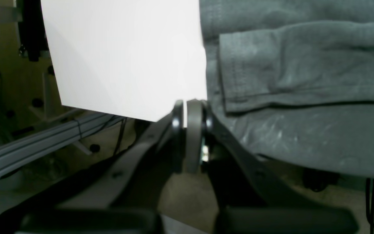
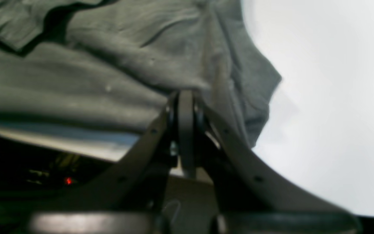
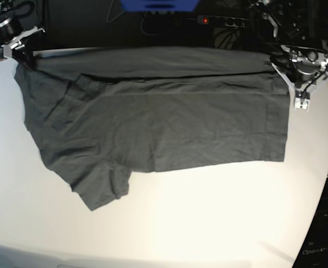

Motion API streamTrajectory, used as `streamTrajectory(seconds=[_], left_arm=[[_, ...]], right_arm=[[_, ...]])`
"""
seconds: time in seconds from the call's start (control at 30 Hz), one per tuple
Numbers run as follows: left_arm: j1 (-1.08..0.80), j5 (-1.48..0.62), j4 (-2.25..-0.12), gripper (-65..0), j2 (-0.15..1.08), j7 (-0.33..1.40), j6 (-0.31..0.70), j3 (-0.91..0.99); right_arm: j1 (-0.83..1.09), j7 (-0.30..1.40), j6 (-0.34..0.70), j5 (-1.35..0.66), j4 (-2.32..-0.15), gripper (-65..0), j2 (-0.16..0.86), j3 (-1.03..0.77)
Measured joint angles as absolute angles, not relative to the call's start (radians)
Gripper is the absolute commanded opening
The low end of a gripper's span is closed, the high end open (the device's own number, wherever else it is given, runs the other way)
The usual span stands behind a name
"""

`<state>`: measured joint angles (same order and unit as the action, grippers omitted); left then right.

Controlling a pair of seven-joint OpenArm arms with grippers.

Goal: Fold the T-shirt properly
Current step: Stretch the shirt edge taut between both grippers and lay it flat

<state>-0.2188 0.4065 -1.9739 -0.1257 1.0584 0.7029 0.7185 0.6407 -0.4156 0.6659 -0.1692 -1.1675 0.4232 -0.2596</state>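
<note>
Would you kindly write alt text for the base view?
A dark grey T-shirt lies spread across a white table, its far edge folded over. The shut right gripper and left gripper sit at its far corners.

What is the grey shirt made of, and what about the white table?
The T-shirt looks like soft knit cloth, probably cotton: matte, wrinkled, with stitched hems. The table seems a smooth, hard white board with a slight sheen; what it is made of cannot be told.
</note>
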Motion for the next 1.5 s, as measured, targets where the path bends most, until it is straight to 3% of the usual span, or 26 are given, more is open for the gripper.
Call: streamTrajectory(seconds=[0.27,0.93,1.37,1.43,1.5], left_arm=[[-0.218,0.408,-1.972,-63.2,-0.125,1.059,0.703,0.717],[-0.219,0.405,-1.972,-63.0,-0.125,1.059,0.703,0.717],[-0.219,0.404,-1.971,-62.8,-0.114,1.059,0.703,0.717],[-0.218,0.405,-1.971,-62.8,-0.114,1.059,0.703,0.717],[-0.213,0.404,-1.971,-62.5,-0.115,1.059,0.703,0.717]], right_arm=[[0.752,-0.331,0.677,-0.113,-1.343,-64.9,0.409,-0.251],[0.735,-0.273,0.702,-0.069,-1.344,-64.1,0.447,-0.335],[0.849,-0.247,0.698,-0.054,-1.588,-64.0,0.392,-0.394],[0.862,-0.247,0.694,-0.055,-1.613,-60.2,0.393,-0.398],[0.872,-0.241,0.695,-0.052,-1.642,-52.2,0.382,-0.399]])
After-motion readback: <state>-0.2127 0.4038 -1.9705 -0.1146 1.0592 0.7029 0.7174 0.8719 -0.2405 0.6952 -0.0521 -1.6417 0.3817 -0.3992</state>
